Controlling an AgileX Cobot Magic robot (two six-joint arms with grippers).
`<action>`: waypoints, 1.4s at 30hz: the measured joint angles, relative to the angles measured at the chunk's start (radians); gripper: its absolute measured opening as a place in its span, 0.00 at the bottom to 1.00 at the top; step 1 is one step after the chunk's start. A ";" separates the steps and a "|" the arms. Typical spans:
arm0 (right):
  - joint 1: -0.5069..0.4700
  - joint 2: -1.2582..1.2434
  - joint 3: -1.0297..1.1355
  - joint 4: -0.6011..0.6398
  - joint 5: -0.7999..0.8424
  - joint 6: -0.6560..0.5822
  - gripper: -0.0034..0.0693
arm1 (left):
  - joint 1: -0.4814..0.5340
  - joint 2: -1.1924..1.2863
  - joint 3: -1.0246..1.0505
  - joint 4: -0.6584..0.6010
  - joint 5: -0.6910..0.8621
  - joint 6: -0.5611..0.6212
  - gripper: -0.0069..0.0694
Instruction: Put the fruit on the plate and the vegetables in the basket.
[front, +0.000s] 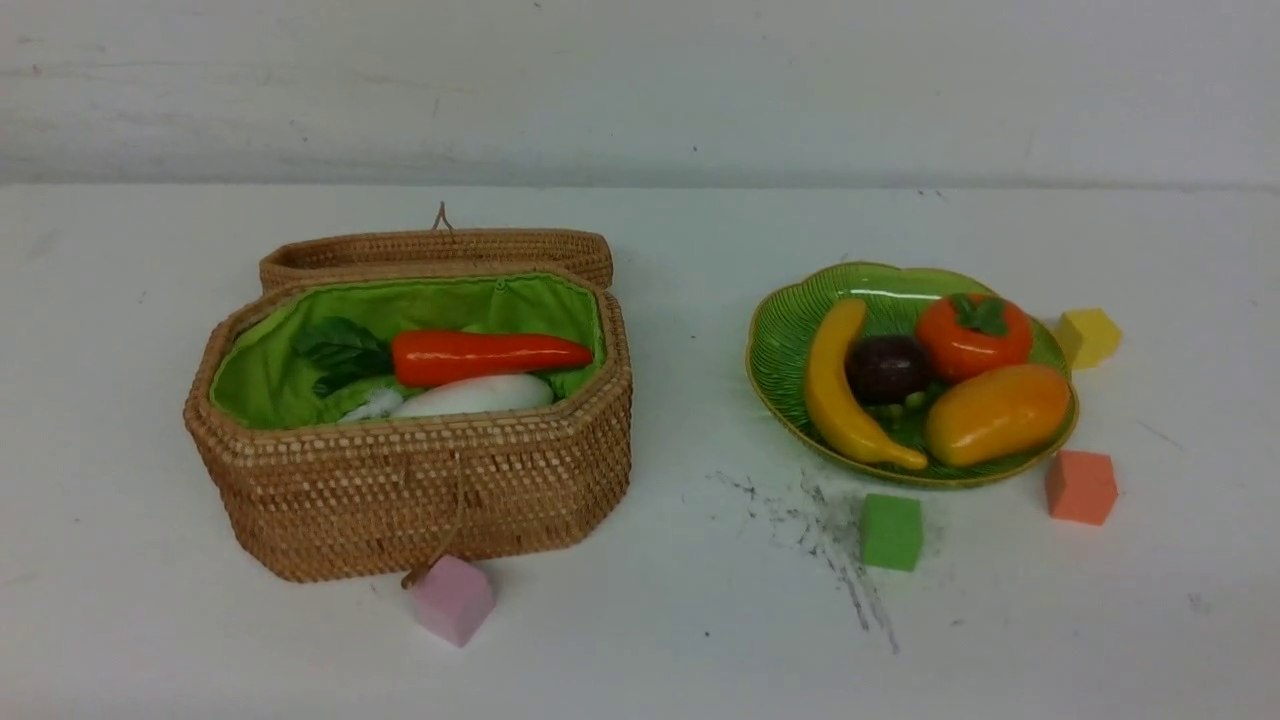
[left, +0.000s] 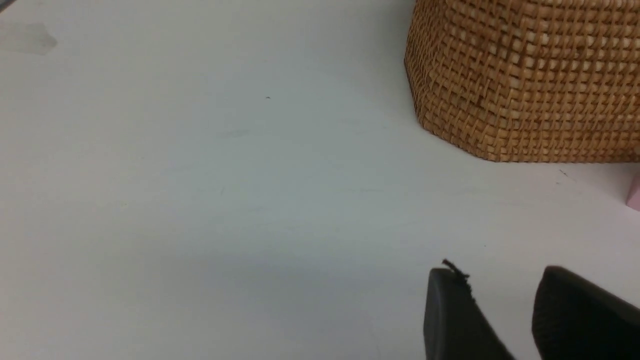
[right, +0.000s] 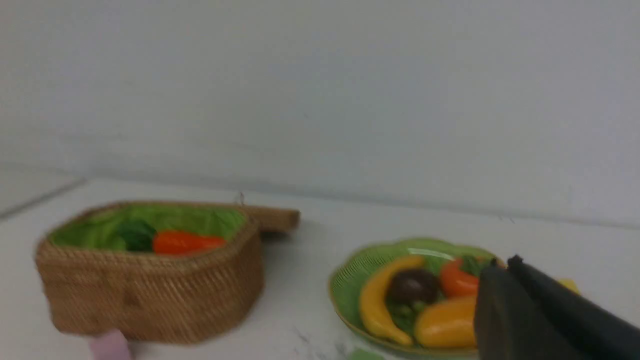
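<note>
The woven basket (front: 420, 490) stands open at the left, lid folded back. Inside on the green lining lie a red-orange carrot (front: 490, 356) and a white radish (front: 475, 396). On the green plate (front: 785, 330) at the right rest a banana (front: 840, 390), a mangosteen (front: 885, 368), a persimmon (front: 972, 335) and a mango (front: 997, 413). Neither arm shows in the front view. My left gripper (left: 500, 272) is open and empty over bare table, near a corner of the basket (left: 525, 80). My right gripper (right: 502, 262) is shut on nothing, raised on the near side of the plate (right: 350, 280).
Foam cubes lie on the white table: pink (front: 452, 598) at the basket's front by the cord loop, green (front: 891, 532) and salmon (front: 1080, 487) in front of the plate, yellow (front: 1088, 337) to its right. Dark scuff marks (front: 830, 540) streak the table.
</note>
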 joint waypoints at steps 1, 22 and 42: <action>0.000 0.004 0.011 -0.027 0.009 0.005 0.04 | 0.000 0.000 0.000 0.000 0.000 0.000 0.40; -0.355 -0.059 0.315 -0.302 -0.012 0.377 0.05 | 0.000 0.000 0.000 0.000 0.000 0.000 0.40; -0.356 -0.059 0.511 -0.214 -0.158 0.288 0.07 | 0.000 0.000 0.000 0.000 0.000 0.000 0.40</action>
